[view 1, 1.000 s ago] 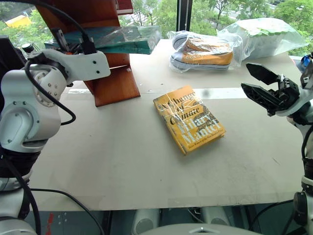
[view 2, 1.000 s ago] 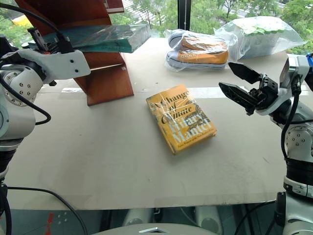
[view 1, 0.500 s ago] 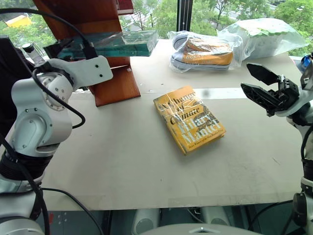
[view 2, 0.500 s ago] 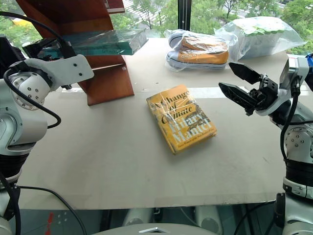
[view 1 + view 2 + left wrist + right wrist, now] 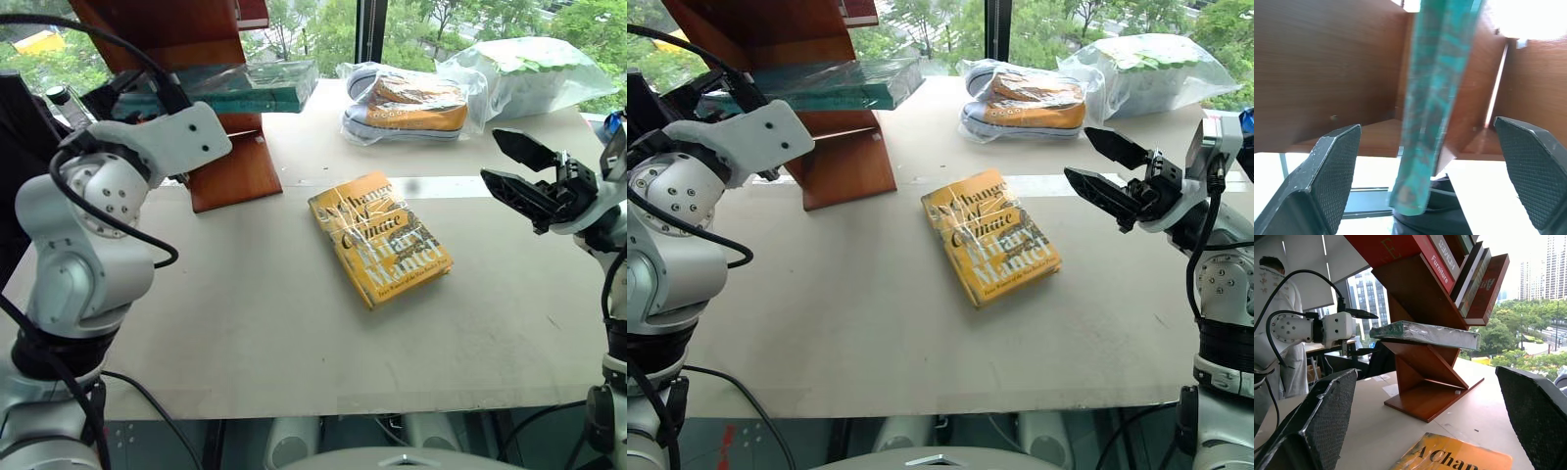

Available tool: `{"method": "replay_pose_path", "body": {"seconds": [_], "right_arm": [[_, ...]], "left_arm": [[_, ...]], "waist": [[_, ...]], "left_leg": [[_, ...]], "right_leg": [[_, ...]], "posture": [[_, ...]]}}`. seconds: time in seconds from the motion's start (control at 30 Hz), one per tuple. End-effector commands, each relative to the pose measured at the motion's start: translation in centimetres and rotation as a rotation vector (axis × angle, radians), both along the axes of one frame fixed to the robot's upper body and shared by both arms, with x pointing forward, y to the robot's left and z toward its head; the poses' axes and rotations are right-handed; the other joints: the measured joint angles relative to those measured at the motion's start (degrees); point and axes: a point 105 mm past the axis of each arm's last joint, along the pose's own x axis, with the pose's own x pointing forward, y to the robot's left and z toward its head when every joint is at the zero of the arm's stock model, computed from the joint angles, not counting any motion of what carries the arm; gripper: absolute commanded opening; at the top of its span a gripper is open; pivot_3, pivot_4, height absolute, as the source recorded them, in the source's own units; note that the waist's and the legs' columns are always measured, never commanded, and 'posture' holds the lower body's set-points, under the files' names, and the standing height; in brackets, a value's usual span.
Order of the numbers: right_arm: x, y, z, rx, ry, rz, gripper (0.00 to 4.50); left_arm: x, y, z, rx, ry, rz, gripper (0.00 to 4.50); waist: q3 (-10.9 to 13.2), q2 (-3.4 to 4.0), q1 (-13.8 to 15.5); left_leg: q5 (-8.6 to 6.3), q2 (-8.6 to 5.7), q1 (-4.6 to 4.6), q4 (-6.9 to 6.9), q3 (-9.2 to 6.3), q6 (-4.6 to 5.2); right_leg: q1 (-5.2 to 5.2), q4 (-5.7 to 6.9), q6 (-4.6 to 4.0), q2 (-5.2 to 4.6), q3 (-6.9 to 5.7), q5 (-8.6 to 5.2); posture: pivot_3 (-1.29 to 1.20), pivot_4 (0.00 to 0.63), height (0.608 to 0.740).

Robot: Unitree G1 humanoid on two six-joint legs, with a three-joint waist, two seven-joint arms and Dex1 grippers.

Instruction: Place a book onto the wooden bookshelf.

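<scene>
So the book (image 5: pixel 828 84) lies flat on a low tier of the bookshelf (image 5: pixel 838 147), upper left of frame, one end overhanging toward centre; looks placed. Left tool (image 5: pixel 1432 166) gapes wide around its end, pads clear, gripping nothing. Right tool (image 5: pixel 1107 176) at right edge, open, empty, above the bench (image 5: pixel 872 323).

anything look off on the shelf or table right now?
The teal-green book lies flat across a tier of the wooden bookshelf, both ends overhanging, while the other books lean in slanted slots. The left gripper is open beside it.
</scene>
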Motion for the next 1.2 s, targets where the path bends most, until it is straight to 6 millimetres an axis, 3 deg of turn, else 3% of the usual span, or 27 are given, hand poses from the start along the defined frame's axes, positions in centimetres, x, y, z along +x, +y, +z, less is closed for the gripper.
{"method": "replay_pose_path", "body": {"seconds": [0.03,0.3,0.47,0.5,0.57,0.67,0.8,1.2], "right_arm": [[-0.5,-0.1,1.2,-0.001,-0.057,0.000,4.50],[-1.0,-0.4,1.1,-0.003,-0.064,-0.031,4.50],[-1.2,-0.4,1.0,-0.001,-0.063,-0.045,4.50],[-1.2,-0.4,0.9,-0.001,-0.062,-0.046,4.50],[-1.1,-0.3,0.9,-0.001,-0.062,-0.044,4.50],[-1.0,-0.2,0.8,-0.001,-0.062,-0.043,4.50],[-1.0,0.0,0.6,0.006,-0.063,-0.040,4.50],[-0.5,0.3,0.8,0.008,-0.077,-0.033,4.50]], "left_arm": [[0.3,-0.9,1.3,0.039,-0.063,-0.028,4.48],[2.7,-2.1,1.6,0.080,-0.081,-0.051,4.48],[3.9,-2.1,2.1,0.117,-0.057,-0.034,2.96],[4.1,-2.1,1.8,0.121,-0.030,-0.035,2.27],[4.3,-1.8,1.8,0.131,-0.014,-0.028,1.57],[4.5,-2.4,2.5,0.093,-0.050,-0.037,0.08],[4.6,-3.4,2.1,0.044,-0.050,-0.052,0.08],[4.5,-3.8,2.3,0.051,-0.092,0.029,0.08]], "waist": [[0.00,0.00,0.11],[-0.01,-0.01,0.61],[-0.01,-0.02,0.52],[-0.01,-0.01,0.52],[-0.01,-0.01,0.49],[-0.01,-0.01,0.51],[-0.02,-0.01,0.58],[-0.02,-0.01,0.55]], "left_leg": [[0.00,0.00,0.01,0.00,0.00,0.00],[0.00,-0.01,0.05,0.05,0.00,0.00],[0.00,0.00,0.05,0.05,0.00,0.00],[0.00,-0.01,0.05,0.05,0.00,0.00],[0.00,-0.01,0.07,0.06,0.01,0.00],[0.00,0.00,0.07,0.06,0.00,0.00],[0.00,-0.01,0.07,0.10,0.00,0.00],[0.00,-0.01,0.07,0.11,0.00,0.00]], "right_leg": [[0.01,0.00,0.00,0.00,0.00,0.00],[0.09,0.01,0.00,0.00,0.00,0.00],[0.09,0.02,0.00,0.00,-0.01,0.01],[0.09,0.02,0.00,0.00,-0.01,0.01],[0.10,0.02,0.00,0.00,0.00,0.01],[0.09,0.04,0.00,0.01,-0.01,0.01],[0.12,0.06,0.00,0.00,-0.01,0.00],[0.11,0.07,0.00,0.00,0.00,0.01]], "posture": [[0.00,0.150,0.693],[0.00,0.150,0.693],[0.00,0.150,0.693],[0.00,0.150,0.693],[0.00,0.150,0.693],[0.00,0.150,0.693],[0.00,0.150,0.693],[0.00,0.150,0.693]]}}
